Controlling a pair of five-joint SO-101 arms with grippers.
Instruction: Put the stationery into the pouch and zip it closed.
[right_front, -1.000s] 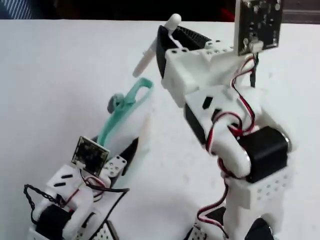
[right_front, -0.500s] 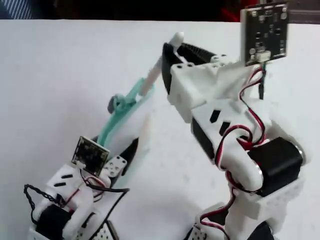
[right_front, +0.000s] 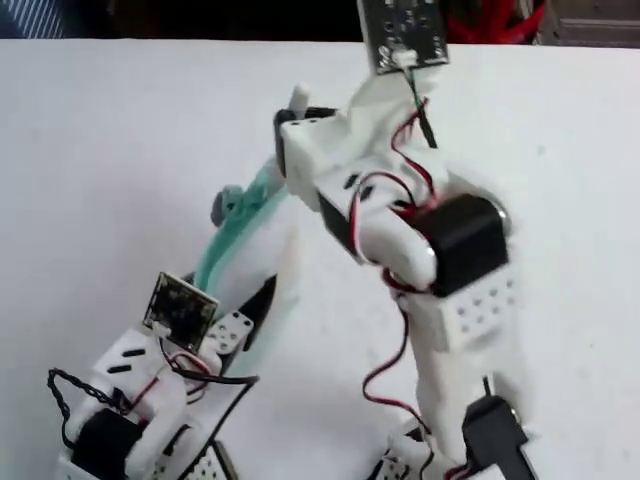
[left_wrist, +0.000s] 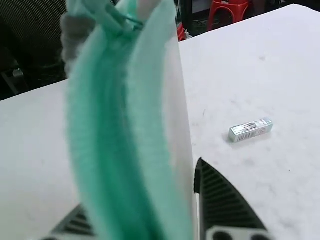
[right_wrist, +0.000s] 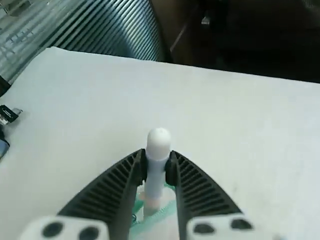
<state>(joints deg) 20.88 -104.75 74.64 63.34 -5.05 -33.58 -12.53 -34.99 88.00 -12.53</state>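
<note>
1. Watching from the table's edge, my first worry is on the left: the soft, translucent white pouch is pinched upright only at its lower end. Its teal zip mouth could sag or fold if anything nudges it sideways.
2. Further right, the rounded white plastic pen hangs right at that mouth, with the zip's edge just beneath it. If it comes down off-line it may catch on the zip or slide down outside the wall and fall onto the white table.
3. A small rectangular silvery packet lies on the table well apart from the pouch, so the job looks far from done. Zipping up now would leave it out.
4. The left claw is pressed against the pouch, one ribbed black finger on each side of the fabric, open only as far as the pouch's thickness.
5. The right claw is nearly closed, its two fingers pinching the pen's barrel just below the rounded tip. The pen stands roughly upright between them.
</note>
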